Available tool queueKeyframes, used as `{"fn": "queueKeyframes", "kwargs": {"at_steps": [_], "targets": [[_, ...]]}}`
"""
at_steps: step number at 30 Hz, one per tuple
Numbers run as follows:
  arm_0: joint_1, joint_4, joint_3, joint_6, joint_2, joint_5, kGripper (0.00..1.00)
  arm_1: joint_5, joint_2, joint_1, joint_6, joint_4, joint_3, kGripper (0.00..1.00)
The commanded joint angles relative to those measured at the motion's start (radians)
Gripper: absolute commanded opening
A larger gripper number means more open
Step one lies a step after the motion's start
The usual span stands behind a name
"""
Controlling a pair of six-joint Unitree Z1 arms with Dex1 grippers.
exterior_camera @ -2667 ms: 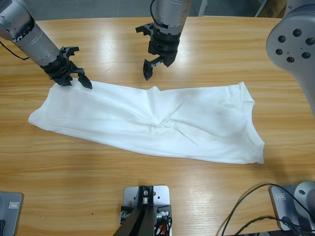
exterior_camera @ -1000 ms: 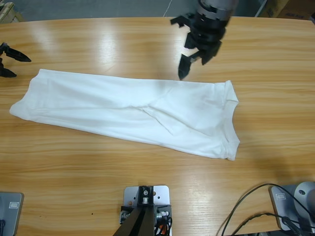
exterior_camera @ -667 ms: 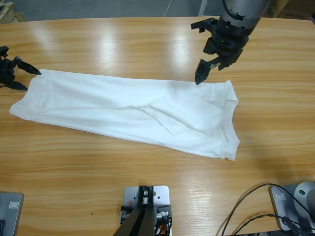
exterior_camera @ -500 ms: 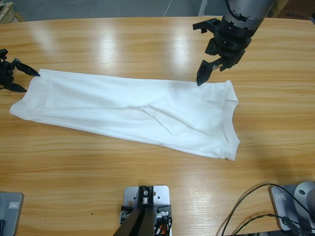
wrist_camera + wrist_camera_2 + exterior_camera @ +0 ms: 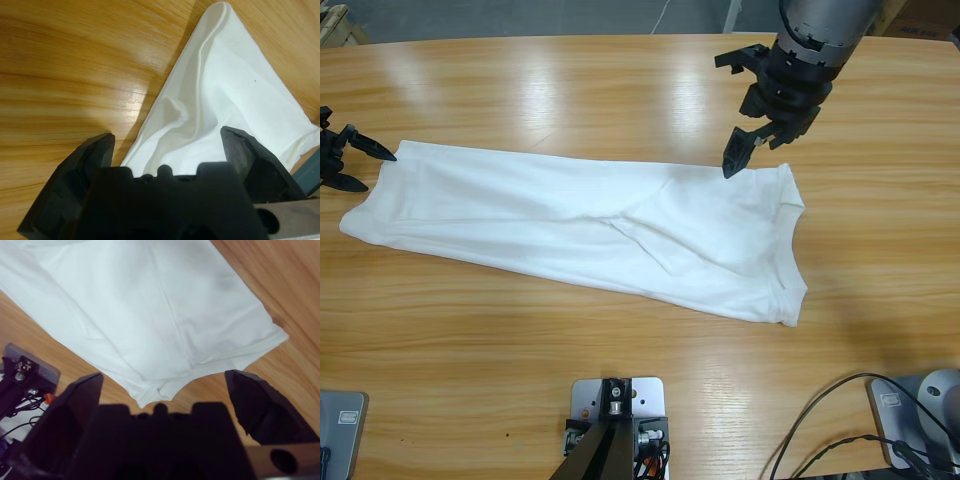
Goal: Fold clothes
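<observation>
Both grippers have their jaws apart and hold nothing. Left gripper (image 5: 350, 165) sits at the table's (image 5: 620, 80) left edge, just beside the T-shirt's (image 5: 570, 225) left end. Right gripper (image 5: 752, 150) hangs over the shirt's far right corner, possibly just clear of the cloth. Folded into a long band, the shirt lies flat across the table.
</observation>
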Motion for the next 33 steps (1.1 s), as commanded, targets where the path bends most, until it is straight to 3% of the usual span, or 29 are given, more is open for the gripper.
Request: {"fn": "queueKeyframes", "kwargs": {"at_steps": [1, 18, 19, 20, 22, 23, 24, 33], "targets": [[0.008, 0.014, 0.004, -0.015, 0.115, 0.001, 0.857, 0.016, -0.035, -0.031, -0.003, -0.026, 0.057, 0.996], [-0.104, 0.035, 0.015, -0.013, 0.137, -0.081, 0.853, 0.016, -0.066, -0.043, -0.002, -0.041, 0.093, 0.996], [-0.111, 0.038, 0.017, -0.013, 0.137, -0.081, 0.815, 0.016, -0.070, -0.043, -0.002, -0.043, 0.100, 0.996], [-0.116, 0.041, 0.018, -0.013, 0.137, -0.081, 0.675, 0.016, -0.074, -0.043, -0.002, -0.045, 0.104, 0.996], [-0.122, 0.050, 0.017, -0.012, 0.131, -0.081, 0.343, 0.014, -0.082, -0.043, -0.002, -0.047, 0.115, 0.996], [-0.123, 0.051, 0.016, -0.012, 0.126, -0.081, 0.130, 0.014, -0.085, -0.044, -0.002, -0.050, 0.121, 0.996], [-0.124, 0.053, 0.017, -0.010, 0.120, -0.081, 0.000, 0.013, -0.088, -0.044, -0.002, -0.054, 0.129, 0.996], [-0.124, 0.051, 0.024, 0.019, 0.062, -0.082, 0.000, 0.011, -0.101, -0.044, 0.000, -0.067, 0.154, 0.987]]}}
